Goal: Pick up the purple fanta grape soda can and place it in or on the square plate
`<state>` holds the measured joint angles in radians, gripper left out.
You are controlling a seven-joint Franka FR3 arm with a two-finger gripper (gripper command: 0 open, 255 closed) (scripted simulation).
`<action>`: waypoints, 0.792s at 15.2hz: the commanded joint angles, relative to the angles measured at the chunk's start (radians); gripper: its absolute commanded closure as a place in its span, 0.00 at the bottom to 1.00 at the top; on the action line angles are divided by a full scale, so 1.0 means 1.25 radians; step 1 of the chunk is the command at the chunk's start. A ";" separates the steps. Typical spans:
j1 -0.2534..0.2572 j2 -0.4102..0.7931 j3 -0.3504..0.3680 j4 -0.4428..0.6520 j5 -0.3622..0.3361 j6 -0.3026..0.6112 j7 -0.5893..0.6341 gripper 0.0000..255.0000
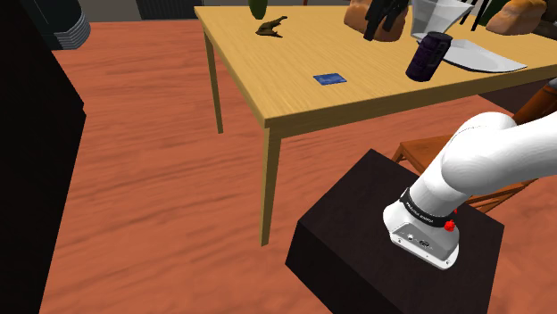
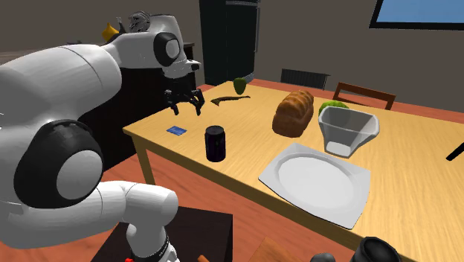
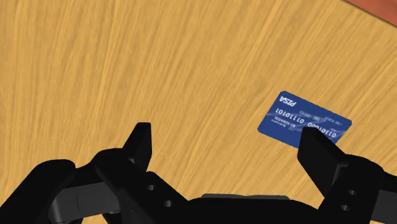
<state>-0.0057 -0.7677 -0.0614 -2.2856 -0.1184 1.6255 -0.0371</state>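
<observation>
Second exterior view: soda can [image 2: 216, 144] stands apart from spread claw [image 2: 187, 109].

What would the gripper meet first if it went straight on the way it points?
Most likely the bare table top, close beside the blue card; the open gripper points down at it and nothing stands between.

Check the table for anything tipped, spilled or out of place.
Nothing is tipped or spilled: the dark can stands upright and the square plate lies flat. One oddity: the open gripper hangs by the blue card, apart from the can.
</observation>
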 commanded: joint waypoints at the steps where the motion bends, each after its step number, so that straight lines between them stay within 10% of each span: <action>1: 0.000 0.000 0.000 0.000 0.000 0.000 0.000 0.00; 12: -0.064 -0.152 -0.167 -0.024 -0.094 -0.130 -0.180 0.00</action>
<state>-0.0782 -0.9482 -0.2475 -2.3182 -0.2211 1.4742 -0.2382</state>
